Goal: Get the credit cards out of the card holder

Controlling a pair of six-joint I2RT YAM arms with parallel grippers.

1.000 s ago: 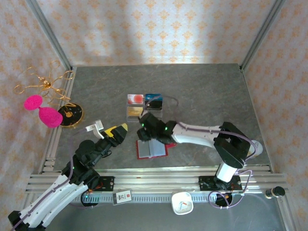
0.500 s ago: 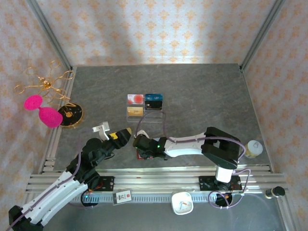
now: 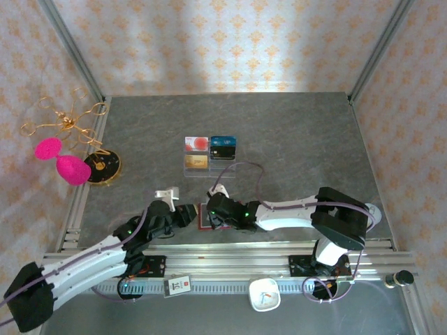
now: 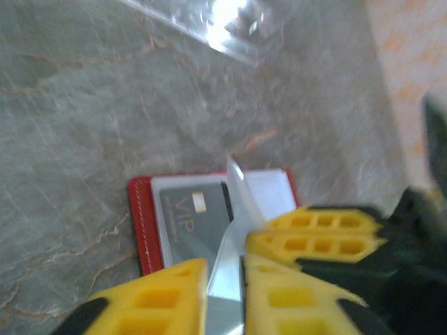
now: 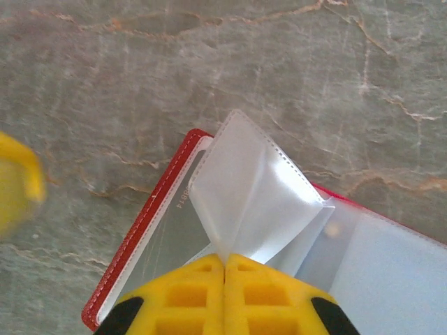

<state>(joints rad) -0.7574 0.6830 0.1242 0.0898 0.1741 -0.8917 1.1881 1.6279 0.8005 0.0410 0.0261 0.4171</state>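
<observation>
Right gripper (image 5: 225, 269) pinches a clear sleeve (image 5: 244, 188) of the open card holder (image 5: 140, 230). Left gripper (image 4: 223, 279), slightly parted, hovers just beside it.

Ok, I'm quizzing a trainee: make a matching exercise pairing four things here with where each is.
1 card holder
2 clear sleeve
3 grey VIP card
4 blue card

A on the acrylic stand
B pinched in the right end effector
C lying open on the table
D inside the card holder

Pairs: 1-C, 2-B, 3-D, 4-A
</observation>
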